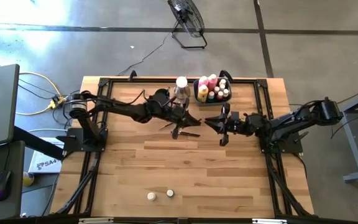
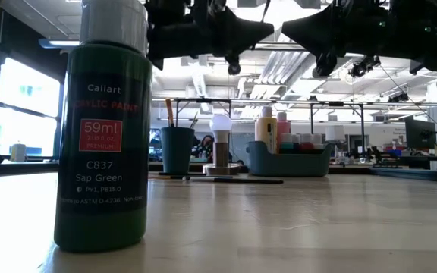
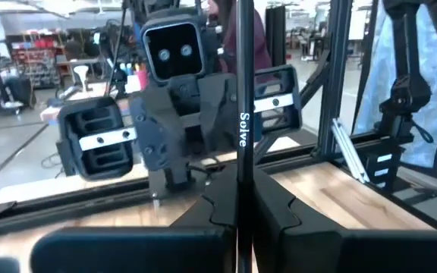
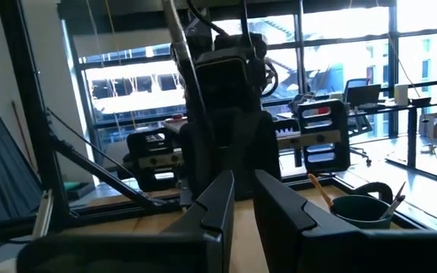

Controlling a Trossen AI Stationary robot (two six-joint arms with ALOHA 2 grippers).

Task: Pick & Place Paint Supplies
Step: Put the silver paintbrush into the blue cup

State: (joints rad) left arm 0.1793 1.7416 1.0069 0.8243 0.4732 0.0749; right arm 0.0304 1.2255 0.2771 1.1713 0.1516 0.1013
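My left gripper (image 1: 194, 117) (image 3: 241, 208) hovers level over the table's middle, shut on a thin dark brush (image 3: 243, 91) that stands upright. My right gripper (image 1: 209, 121) (image 4: 244, 182) faces it close by from the right. A narrow gap shows between its fingers and nothing is in it. More brushes (image 1: 188, 133) lie flat on the table below the grippers. Pink, yellow and other paint bottles (image 1: 211, 84) stand in the grey-blue bin (image 1: 225, 96) at the far edge. Two small pots (image 1: 151, 196) (image 1: 170, 193) stand near the front edge. My left gripper pinches the brush's dark handle (image 3: 242, 174) between its two fingers (image 3: 279, 212). The fingers come level from the table's left and lie across the handle. The brush stands upright, lifted clear of the table, and reaches well above the fingers.
A teal cup (image 2: 177, 149) (image 4: 359, 206) holding brushes and a lamp with a white bulb (image 1: 181, 83) stand at the far side beside the bin. A dark green paint bottle (image 2: 101, 152) stands close to the low camera. Bare wood lies between the grippers and the front pots.
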